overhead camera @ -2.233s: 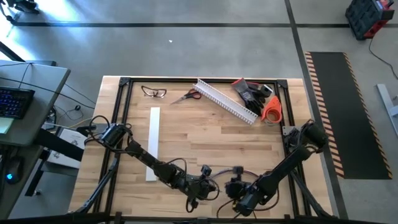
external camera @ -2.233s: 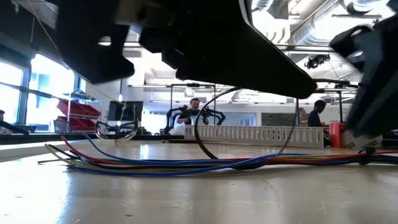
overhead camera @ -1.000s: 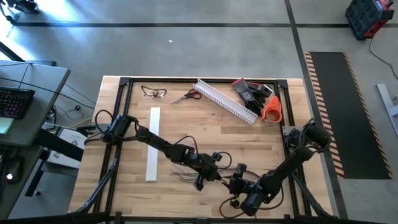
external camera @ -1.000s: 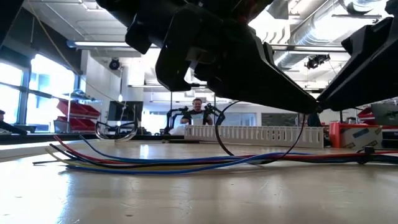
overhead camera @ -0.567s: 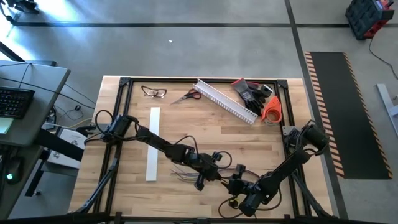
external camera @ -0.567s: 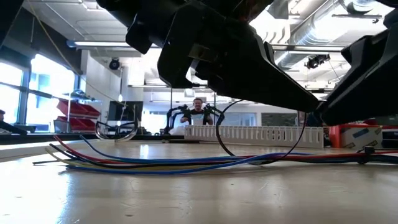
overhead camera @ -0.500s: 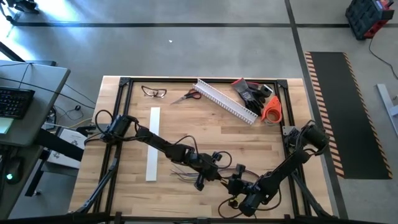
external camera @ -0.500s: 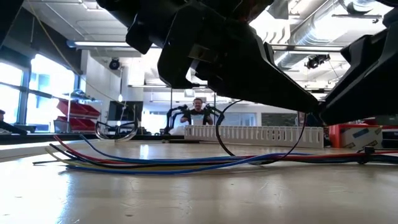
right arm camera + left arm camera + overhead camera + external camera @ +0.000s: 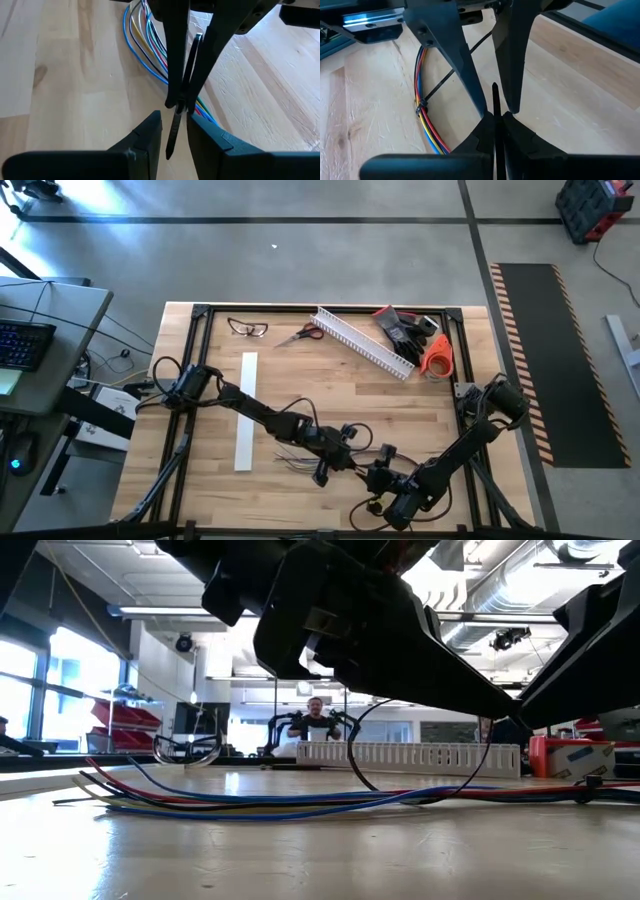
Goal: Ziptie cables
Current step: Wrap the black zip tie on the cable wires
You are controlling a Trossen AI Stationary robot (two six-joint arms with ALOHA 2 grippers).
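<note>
Compared with half a second ago, almost nothing has changed: both arms keep the same pose over the near part of the table (image 9: 420, 395), and the cables lie as they did. Against the picture from about two seconds ago the difference is small: the left arm has moved a little toward the middle and still reaches across the table to the wires.

The left gripper (image 9: 335, 460) is closed on a ziptie (image 9: 494, 107), a thin dark strip that stands up between its fingers. Just beyond those fingers lie the cables (image 9: 422, 107), and a second dark strip is already tied around them. The right gripper (image 9: 385, 478) is just beside the left one, on its near side, and a thin dark strip (image 9: 185, 87) is between its partly open fingers, with the coloured wires spreading just past its fingertips.

In the low view the cables run flat along the light wooden top. Far from both grippers, at the back edge, are a white slotted channel (image 9: 362, 340), scissors (image 9: 299, 334), glasses (image 9: 247, 329), dark gloves (image 9: 405, 327) and an orange tape roll (image 9: 436, 355). A white strip (image 9: 246, 410) lies behind the left arm. Behind the table is a large workshop hall with a person (image 9: 316, 718) seated far off.
</note>
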